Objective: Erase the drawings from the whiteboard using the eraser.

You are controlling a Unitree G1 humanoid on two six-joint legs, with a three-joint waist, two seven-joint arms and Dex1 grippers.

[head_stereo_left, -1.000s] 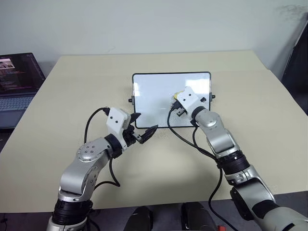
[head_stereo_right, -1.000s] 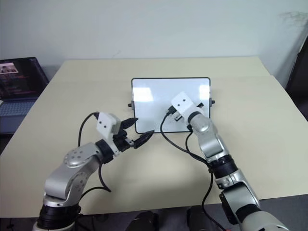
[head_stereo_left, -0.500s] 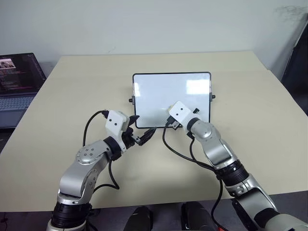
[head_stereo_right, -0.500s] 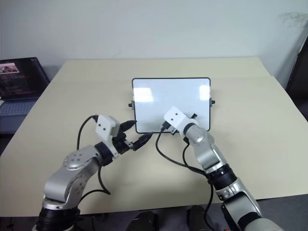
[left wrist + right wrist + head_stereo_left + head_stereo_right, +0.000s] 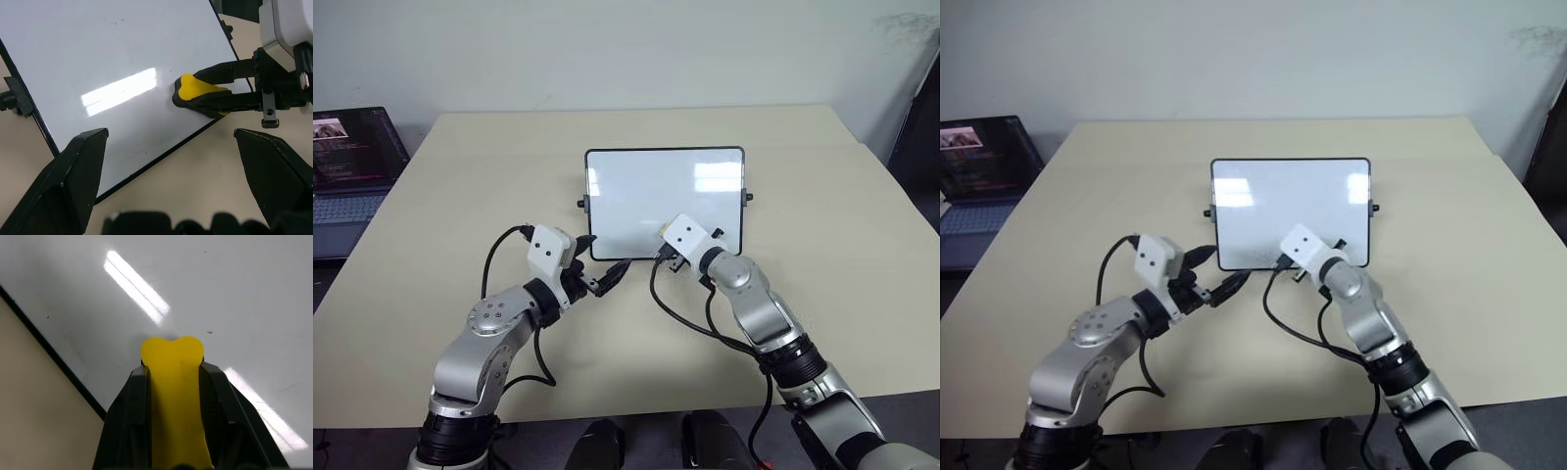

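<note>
The right gripper [image 5: 244,95] clamped the yellow eraser [image 5: 173,382] between its 2 black fingers, the tip pressed on the whiteboard [image 5: 646,191] near its lower edge, while the left gripper [image 5: 597,264] gaped empty just beside that edge.

Beige table, laptop off its edge

Table [image 5: 460,196] pale beige, a seam crossing its far part. Open laptop [image 5: 350,171] at about 9 o'clock, beyond the table's edge, screen lit dark, grey keyboard showing. Plain pale wall [image 5: 626,49] at 12 o'clock.
</note>
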